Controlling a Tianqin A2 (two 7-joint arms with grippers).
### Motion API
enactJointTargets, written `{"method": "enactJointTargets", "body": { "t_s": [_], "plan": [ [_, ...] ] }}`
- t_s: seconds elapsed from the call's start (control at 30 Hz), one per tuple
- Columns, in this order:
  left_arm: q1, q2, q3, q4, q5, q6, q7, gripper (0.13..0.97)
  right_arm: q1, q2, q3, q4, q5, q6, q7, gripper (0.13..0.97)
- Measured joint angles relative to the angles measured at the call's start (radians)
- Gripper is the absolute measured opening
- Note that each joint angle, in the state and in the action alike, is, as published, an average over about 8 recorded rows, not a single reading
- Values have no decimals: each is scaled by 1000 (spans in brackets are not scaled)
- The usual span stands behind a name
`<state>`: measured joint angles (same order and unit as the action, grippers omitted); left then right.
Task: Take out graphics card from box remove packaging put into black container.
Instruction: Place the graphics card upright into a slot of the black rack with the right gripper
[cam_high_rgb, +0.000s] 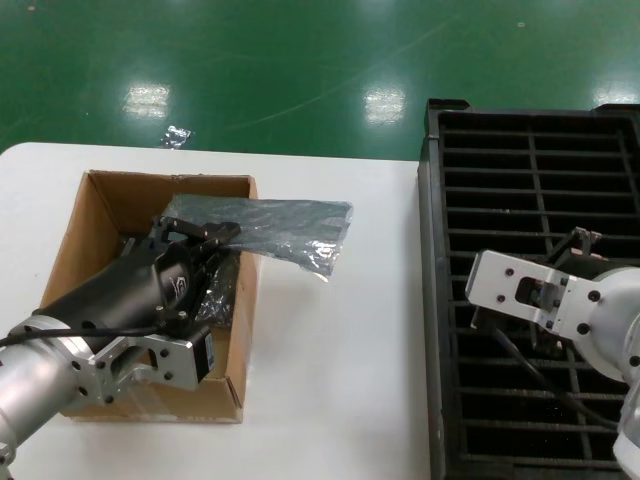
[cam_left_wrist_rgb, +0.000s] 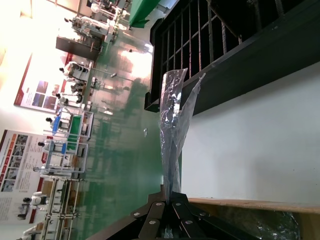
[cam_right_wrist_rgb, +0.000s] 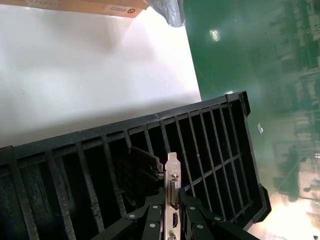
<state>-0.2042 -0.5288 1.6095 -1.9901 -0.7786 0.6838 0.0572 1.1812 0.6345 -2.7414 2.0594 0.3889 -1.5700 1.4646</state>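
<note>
My left gripper (cam_high_rgb: 207, 233) hangs over the brown box (cam_high_rgb: 100, 200) and is shut on one end of the empty-looking packaging (cam_high_rgb: 285, 228), a crinkly grey-blue bag that sticks out sideways above the table. In the left wrist view the bag (cam_left_wrist_rgb: 172, 130) rises straight from the closed fingertips (cam_left_wrist_rgb: 170, 199). My right gripper (cam_high_rgb: 578, 242) is over the black container (cam_high_rgb: 530, 170). In the right wrist view it is shut on the silver bracket of the graphics card (cam_right_wrist_rgb: 172, 175), and the dark board (cam_right_wrist_rgb: 142, 170) reaches down among the slot rows (cam_right_wrist_rgb: 75, 165).
The box stands at the left of the white table (cam_high_rgb: 340, 360), the black container along its right edge. More crinkly plastic lies inside the box (cam_left_wrist_rgb: 260, 222). Green floor (cam_high_rgb: 300, 60) lies beyond the table.
</note>
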Motion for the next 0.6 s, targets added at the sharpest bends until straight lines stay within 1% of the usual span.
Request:
{"method": "enactJointTargets", "body": {
  "t_s": [0.23, 0.6],
  "plan": [
    [0, 0, 0, 0, 0, 0, 0, 139, 20, 2, -10, 0, 21, 0, 6, 178],
    [0, 0, 0, 0, 0, 0, 0, 139, 20, 6, -11, 0, 45, 0, 7, 178]
  ]
}}
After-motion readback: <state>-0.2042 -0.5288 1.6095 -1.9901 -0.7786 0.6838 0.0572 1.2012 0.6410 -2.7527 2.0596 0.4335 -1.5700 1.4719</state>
